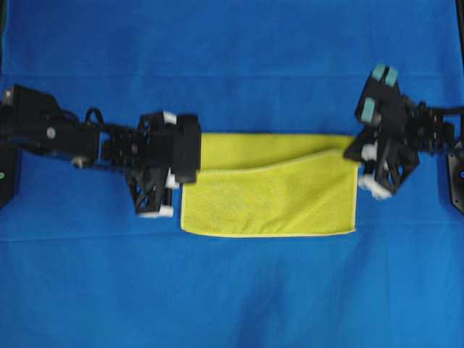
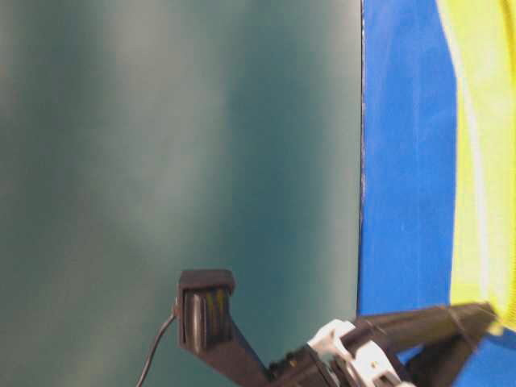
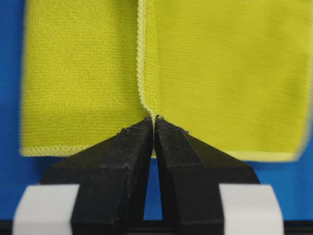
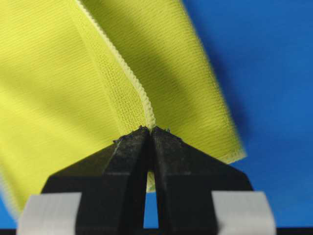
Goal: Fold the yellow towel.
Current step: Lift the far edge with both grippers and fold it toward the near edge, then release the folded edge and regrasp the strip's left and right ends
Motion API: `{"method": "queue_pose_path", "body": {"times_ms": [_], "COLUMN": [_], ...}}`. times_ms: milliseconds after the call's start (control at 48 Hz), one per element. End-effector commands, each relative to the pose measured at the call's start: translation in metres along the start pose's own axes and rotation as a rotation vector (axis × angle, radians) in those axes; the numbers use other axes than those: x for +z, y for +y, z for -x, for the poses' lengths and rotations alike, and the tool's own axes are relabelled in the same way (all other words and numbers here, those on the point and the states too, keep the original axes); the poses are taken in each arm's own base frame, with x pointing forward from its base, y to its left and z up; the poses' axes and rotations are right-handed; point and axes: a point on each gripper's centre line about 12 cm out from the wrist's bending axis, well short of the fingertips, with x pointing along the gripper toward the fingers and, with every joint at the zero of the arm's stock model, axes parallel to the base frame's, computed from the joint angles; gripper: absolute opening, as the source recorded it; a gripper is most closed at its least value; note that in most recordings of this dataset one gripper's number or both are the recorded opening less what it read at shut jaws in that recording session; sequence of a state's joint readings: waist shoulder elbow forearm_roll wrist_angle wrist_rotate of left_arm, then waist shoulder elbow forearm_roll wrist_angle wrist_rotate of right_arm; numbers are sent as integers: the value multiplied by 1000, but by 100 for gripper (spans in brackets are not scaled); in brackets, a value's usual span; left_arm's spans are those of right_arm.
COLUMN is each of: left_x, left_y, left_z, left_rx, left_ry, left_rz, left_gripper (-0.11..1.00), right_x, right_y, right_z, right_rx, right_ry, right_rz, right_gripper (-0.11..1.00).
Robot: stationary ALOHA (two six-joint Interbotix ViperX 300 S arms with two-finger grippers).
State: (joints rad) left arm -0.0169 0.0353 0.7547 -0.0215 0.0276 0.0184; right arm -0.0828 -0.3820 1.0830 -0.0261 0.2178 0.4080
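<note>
At the left of the overhead view, the left gripper (image 1: 176, 174) is clamped on the hem of the yellow towel (image 1: 275, 196) — its wrist view shows the tips pinching the edge. The towel is only partly folded at frame centre on the blue cloth (image 1: 232, 290). At right, the right gripper (image 1: 353, 154) likewise pinches the towel's upper-right hem.
</note>
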Motion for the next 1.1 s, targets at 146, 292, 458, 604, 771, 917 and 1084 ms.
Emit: {"method": "queue_pose_path", "body": {"times_ms": [146, 292, 458, 604, 771, 917, 1084], "left_x": [7, 6, 8, 11, 11, 11, 15], "left_y": [-34, -49, -56, -56, -56, -57, -57], "left_z": [4, 5, 4, 3, 3, 4, 15], "left_rx": [-64, -93, -107, -108, -107, -109, -110], "left_ry": [-26, -28, -36, -42, -37, -33, -26], "left_rz": [-29, -53, -54, -39, -35, -15, -12], "left_gripper": [2, 2, 2, 2, 2, 24, 67], "right_x": [-10, -13, -18, -17, -18, -17, -13], "right_y": [34, 47, 53, 54, 55, 63, 74], "right_z": [2, 1, -1, -2, -4, -5, 1], "right_rx": [93, 128, 137, 138, 136, 151, 179], "right_ry": [7, 14, 35, 34, 44, 48, 34], "right_rz": [1, 7, 11, 8, 11, 28, 52], "right_gripper": [2, 2, 2, 2, 3, 30, 67]}}
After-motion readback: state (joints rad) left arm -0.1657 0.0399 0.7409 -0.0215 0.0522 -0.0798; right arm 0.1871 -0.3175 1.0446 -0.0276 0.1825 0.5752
